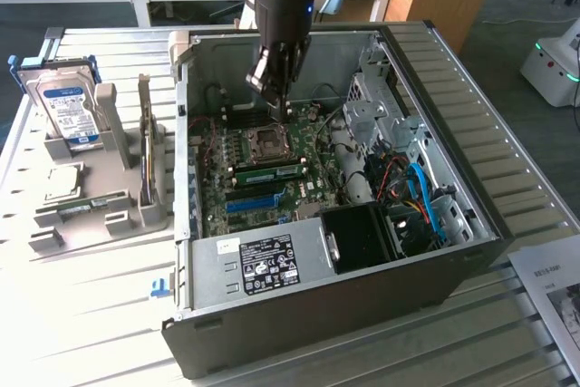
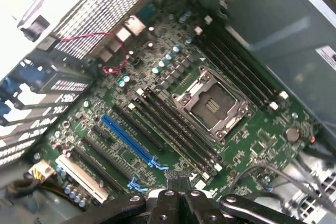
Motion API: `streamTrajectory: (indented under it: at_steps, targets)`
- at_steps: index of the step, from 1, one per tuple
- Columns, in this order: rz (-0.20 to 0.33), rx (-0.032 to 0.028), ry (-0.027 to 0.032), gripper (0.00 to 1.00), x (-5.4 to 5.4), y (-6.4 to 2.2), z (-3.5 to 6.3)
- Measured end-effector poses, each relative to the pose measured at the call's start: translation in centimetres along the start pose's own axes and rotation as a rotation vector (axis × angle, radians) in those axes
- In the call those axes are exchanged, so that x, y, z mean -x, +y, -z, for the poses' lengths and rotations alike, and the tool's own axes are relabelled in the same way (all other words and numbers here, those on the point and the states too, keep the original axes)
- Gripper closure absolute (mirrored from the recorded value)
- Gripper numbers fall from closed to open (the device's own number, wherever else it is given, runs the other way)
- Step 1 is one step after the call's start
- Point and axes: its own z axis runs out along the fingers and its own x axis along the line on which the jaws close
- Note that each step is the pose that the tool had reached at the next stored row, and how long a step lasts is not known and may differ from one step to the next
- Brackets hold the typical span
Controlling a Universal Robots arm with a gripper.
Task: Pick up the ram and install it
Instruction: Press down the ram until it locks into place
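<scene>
The ram (image 1: 268, 169), a long green stick with dark chips, stands seated in a motherboard slot between the CPU socket (image 1: 269, 140) and the blue slot (image 1: 251, 200). My gripper (image 1: 275, 97) hangs inside the open computer case, above the socket and just behind the ram, clear of it. Its fingers are shut with nothing between them. In the wrist view the shut gripper (image 2: 178, 181) hovers over the ends of the dark memory slots (image 2: 173, 129) beside the CPU socket (image 2: 212, 104).
A grey holder (image 1: 118, 215) on the exterior view's left carries a blue-labelled hard drive (image 1: 65, 106) and another green stick (image 1: 145, 147) standing on edge. The case walls (image 1: 299, 265), drive cage (image 1: 376, 101) and cables (image 1: 417, 192) hem in the motherboard.
</scene>
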Motion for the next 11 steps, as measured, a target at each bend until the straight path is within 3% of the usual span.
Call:
streamTrajectory:
  at_steps: [11]
  targets:
    - [-0.171,-0.0061,0.0002,0.90,0.00,0.00,0.00]
